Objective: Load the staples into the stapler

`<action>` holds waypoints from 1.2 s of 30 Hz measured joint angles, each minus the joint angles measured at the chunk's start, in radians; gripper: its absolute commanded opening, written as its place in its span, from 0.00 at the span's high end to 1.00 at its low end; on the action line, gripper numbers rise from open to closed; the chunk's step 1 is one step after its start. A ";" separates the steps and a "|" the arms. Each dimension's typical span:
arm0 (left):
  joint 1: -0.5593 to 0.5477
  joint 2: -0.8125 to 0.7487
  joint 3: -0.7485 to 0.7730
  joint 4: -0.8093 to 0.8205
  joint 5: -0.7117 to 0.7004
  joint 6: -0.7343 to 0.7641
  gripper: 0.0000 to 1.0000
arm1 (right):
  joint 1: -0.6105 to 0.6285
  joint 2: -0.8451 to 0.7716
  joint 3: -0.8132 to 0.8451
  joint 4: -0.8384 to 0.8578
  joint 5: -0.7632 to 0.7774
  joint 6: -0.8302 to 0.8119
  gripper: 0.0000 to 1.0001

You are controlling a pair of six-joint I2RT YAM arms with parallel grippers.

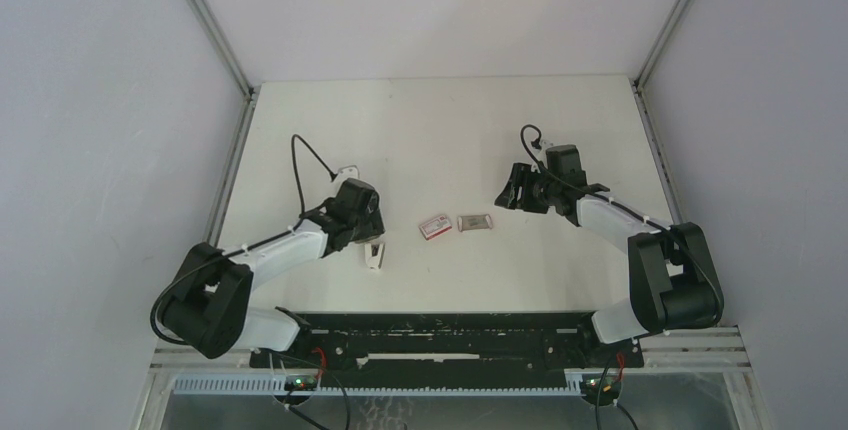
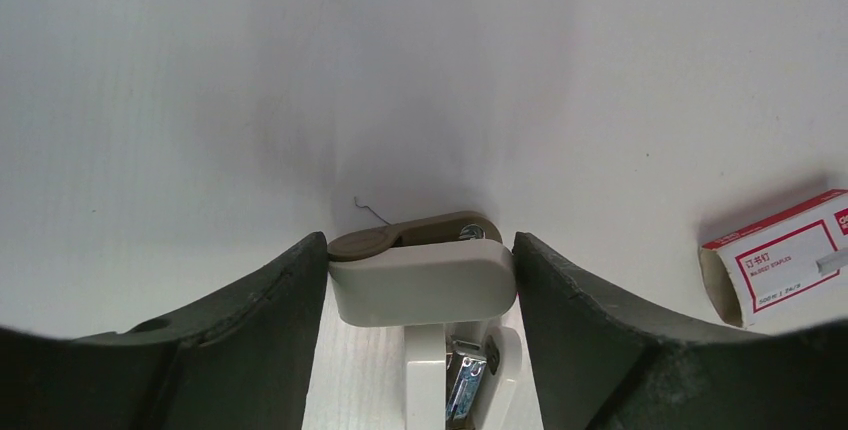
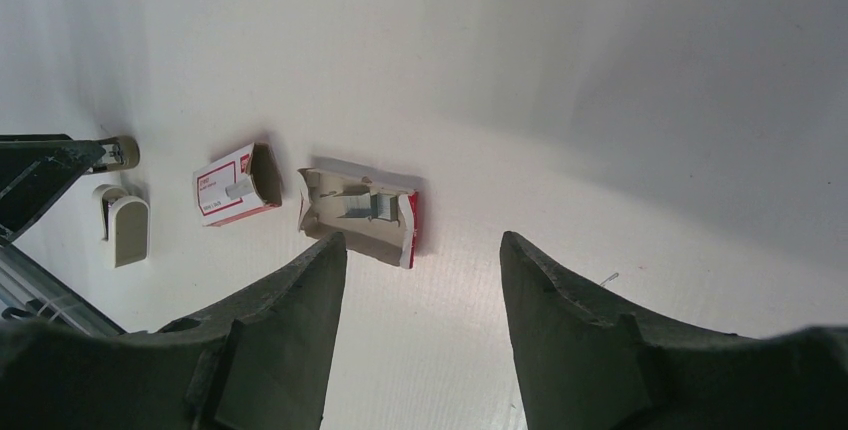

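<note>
Closing on the stapler point(image 2: 420, 290) from both sides, left pincer point(image 2: 420, 248) pointed down at the table point(image 1: 440, 120); right pincer point(image 3: 422, 245) hovering agape, empty.

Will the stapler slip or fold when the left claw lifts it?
The stapler has a smooth, rounded plastic shell, so it may slip. It looks hinged open, so the other half could swing. It is small, so probably light.

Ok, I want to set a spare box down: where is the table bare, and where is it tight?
Bare: the far half of the table, beyond both grippers, and the near strip between the red-and-white box and the black base rail. Tight: the middle row, with the left gripper around the stapler, the box, the tray holding the staples, and the right gripper.
</note>
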State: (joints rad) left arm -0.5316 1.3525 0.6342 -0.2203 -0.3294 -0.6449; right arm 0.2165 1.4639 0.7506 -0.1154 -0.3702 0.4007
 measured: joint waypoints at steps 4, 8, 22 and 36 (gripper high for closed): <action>0.013 0.002 -0.003 0.022 0.019 -0.010 0.37 | 0.000 -0.007 -0.003 0.000 0.006 0.000 0.42; 0.028 -0.003 -0.018 0.052 0.031 -0.029 0.43 | 0.000 -0.021 -0.006 0.000 0.014 0.000 0.42; 0.104 -0.087 -0.112 0.153 0.157 -0.044 0.64 | 0.069 -0.057 -0.019 0.045 -0.012 -0.016 0.42; 0.113 -0.125 -0.156 0.222 0.355 -0.032 0.76 | 0.283 -0.043 -0.022 0.219 -0.112 -0.043 0.43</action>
State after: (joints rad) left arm -0.4187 1.2274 0.4782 0.0013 0.0257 -0.6765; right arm 0.4999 1.4208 0.7288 0.1040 -0.4824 0.3573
